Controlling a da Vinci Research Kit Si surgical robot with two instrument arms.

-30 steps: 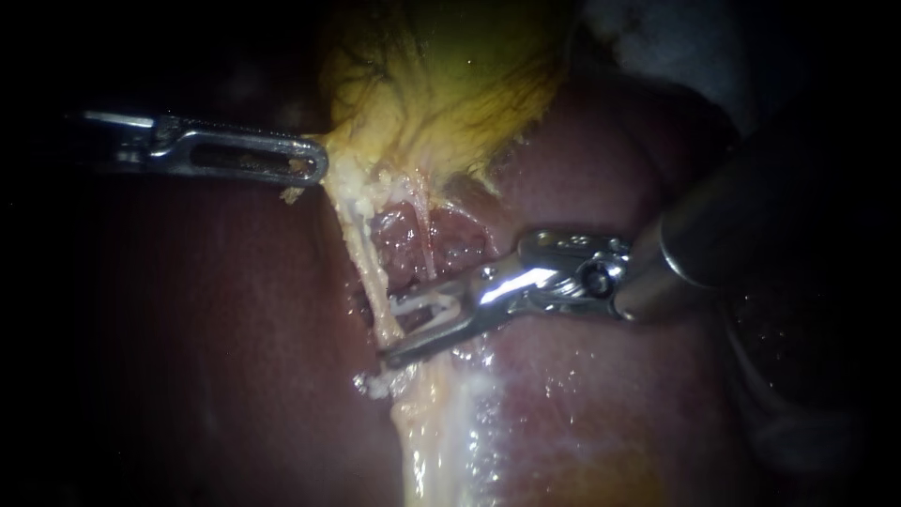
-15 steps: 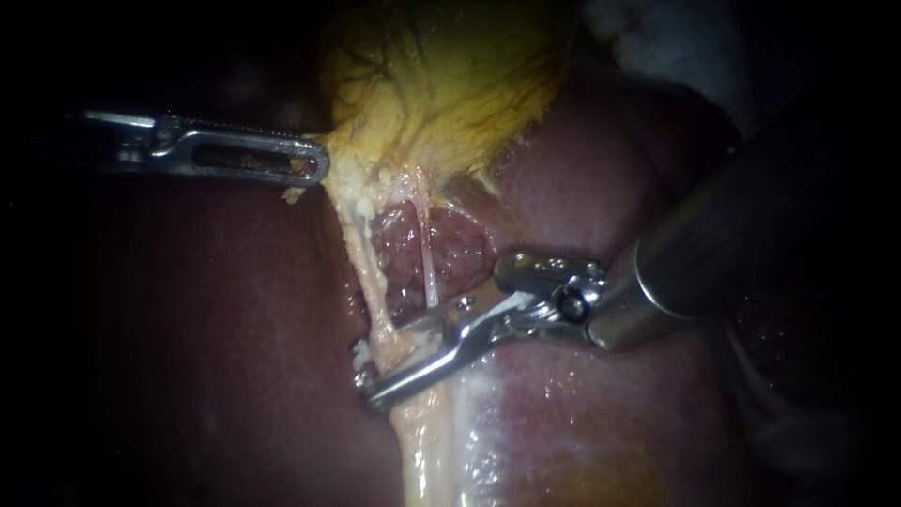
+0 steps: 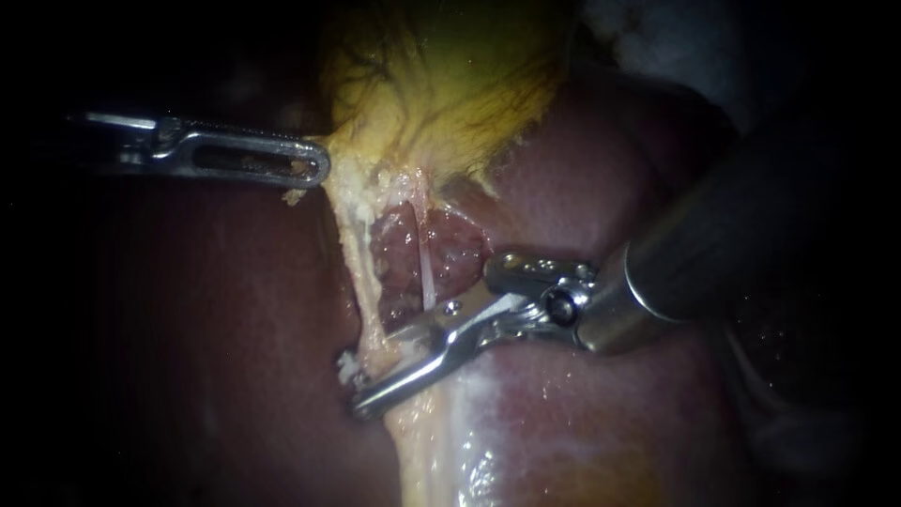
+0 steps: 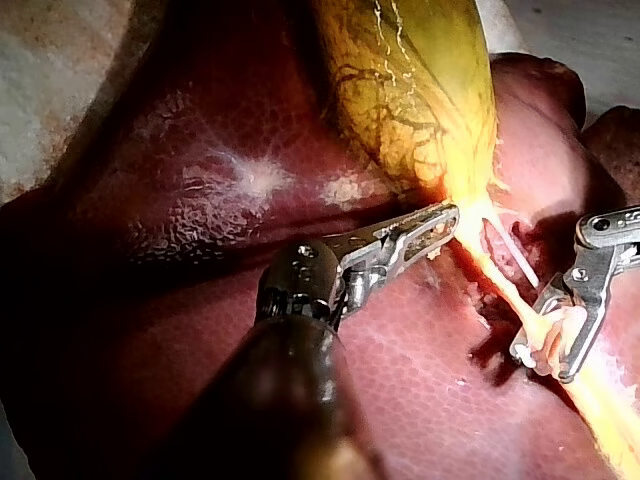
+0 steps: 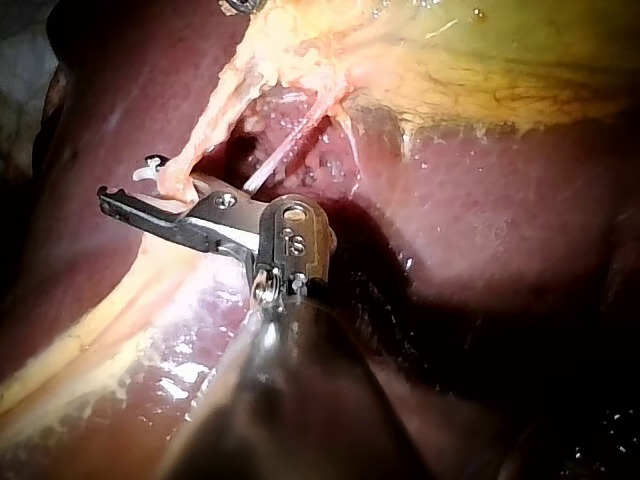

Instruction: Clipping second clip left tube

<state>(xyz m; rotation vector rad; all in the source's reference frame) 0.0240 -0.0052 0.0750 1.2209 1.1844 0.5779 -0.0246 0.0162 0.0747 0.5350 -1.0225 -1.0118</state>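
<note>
The left tube (image 3: 361, 253) runs as a pale cord from the yellow gallbladder (image 3: 450, 84) down across the dark red liver (image 3: 216, 310). A thinner white right tube (image 3: 425, 268) crosses the raw patch beside it. My right instrument (image 3: 371, 371) comes in from the right with its jaws open, straddling the low end of the left tube. A white clip (image 3: 347, 364) sits in those jaws and pokes out past the tube; the left wrist view shows the clip (image 4: 550, 335) around the cord. My left instrument (image 3: 314, 169) is shut on the gallbladder's pale edge and holds it to the left.
The right instrument's thick shaft (image 3: 713, 244) fills the right side over the liver. A band of pale yellow fatty tissue (image 3: 441, 451) continues below the jaws. White cloth (image 3: 657, 28) lies beyond the liver at the back.
My right instrument has slid left and slightly down, so its open jaws and the clip now reach across the left tube. The left instrument has held still.
</note>
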